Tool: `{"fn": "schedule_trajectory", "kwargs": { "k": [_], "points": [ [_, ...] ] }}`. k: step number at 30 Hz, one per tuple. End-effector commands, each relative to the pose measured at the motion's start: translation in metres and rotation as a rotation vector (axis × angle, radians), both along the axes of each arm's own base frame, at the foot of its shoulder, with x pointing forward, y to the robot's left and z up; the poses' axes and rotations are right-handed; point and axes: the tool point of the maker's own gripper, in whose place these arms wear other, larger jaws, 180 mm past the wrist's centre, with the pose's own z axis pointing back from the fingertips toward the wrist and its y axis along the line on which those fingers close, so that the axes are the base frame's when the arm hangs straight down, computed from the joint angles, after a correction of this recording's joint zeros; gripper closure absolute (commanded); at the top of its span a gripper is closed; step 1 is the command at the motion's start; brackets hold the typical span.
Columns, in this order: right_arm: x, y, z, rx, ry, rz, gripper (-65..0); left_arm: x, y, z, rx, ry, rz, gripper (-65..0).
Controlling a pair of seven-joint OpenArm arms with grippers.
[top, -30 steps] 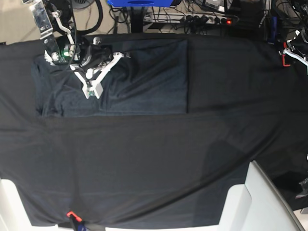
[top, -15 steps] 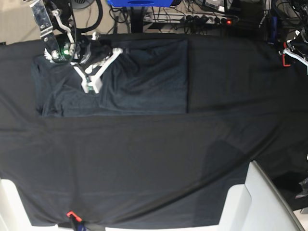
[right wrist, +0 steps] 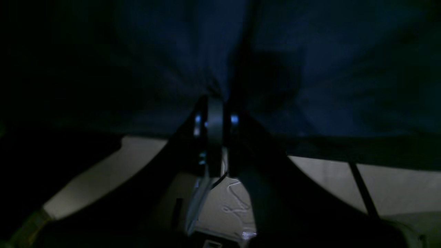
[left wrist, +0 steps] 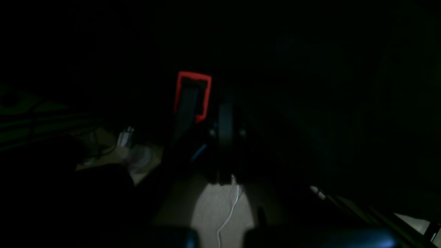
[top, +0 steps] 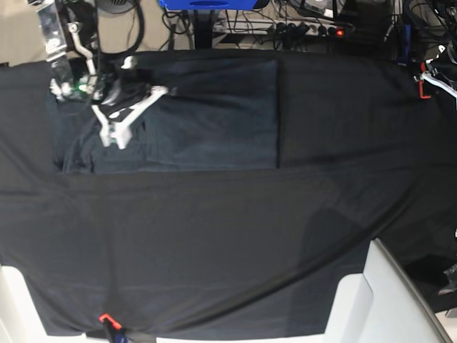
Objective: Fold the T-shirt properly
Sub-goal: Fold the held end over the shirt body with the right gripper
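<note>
My right gripper [top: 116, 141], like the left gripper [left wrist: 225, 108], pressed together, hangs low over the T-shirt [top: 221, 132], where dragging tips (thin knit, I fear) could ruck the fold.

The dark slate-blue, thin knit T-shirt [top: 221, 128] lies flat in the upper left and upper middle of the base view, gathered into a wide, roughly rectangular shape. Its right edge runs nearly straight and upright, and its lower edge is almost level. Soft creases cross the middle, while the left portion looks more wrinkled. Part of its upper left is hidden.
</note>
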Motion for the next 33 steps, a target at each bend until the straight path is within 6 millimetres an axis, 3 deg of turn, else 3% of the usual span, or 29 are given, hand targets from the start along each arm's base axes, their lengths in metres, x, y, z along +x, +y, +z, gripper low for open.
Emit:
{"fn": "schedule_trajectory", "kwargs": {
  "k": [1, 12, 20, 22, 26, 28, 30, 33],
  "points": [
    [0.004, 0.003, 0.005, 0.015, -0.016, 0.004, -0.8, 0.007, 0.009, 0.012, 0.029, -0.027, -0.007, 0.0],
    [-0.001, 0.007, 0.002, 0.024, -0.002, 0.007, -0.9, 0.007, 0.009, 0.012, 0.029, -0.028, -0.007, 0.0],
    [-0.015, 0.006, -0.018, 0.020, 0.069, -0.017, -1.2, 0.007, 0.008, 0.012, 0.028, -0.028, -0.007, 0.0],
    [-0.014, 0.006, -0.017, 0.021, 0.066, -0.017, -5.7, 0.007, 0.008, 0.012, 0.028, -0.028, -0.007, 0.0],
    [-0.012, 0.007, -0.014, 0.023, 0.054, -0.017, -26.0, 0.007, 0.008, 0.012, 0.028, -0.028, -0.007, 0.0],
    [-0.004, 0.010, -0.002, 0.033, 0.011, -0.011, -33.0, 0.007, 0.008, 0.012, 0.028, -0.028, -0.007, 0.0],
    [0.005, 0.001, 0.018, 0.034, -0.061, -0.042, -34.1, 0.007, 0.008, 0.012, 0.028, -0.028, -0.007, 0.0],
    [0.028, -0.029, 0.051, 0.010, -0.199, -0.118, -35.0, 0.007, 0.009, 0.012, 0.029, -0.028, -0.007, 0.0]
  ]
}}
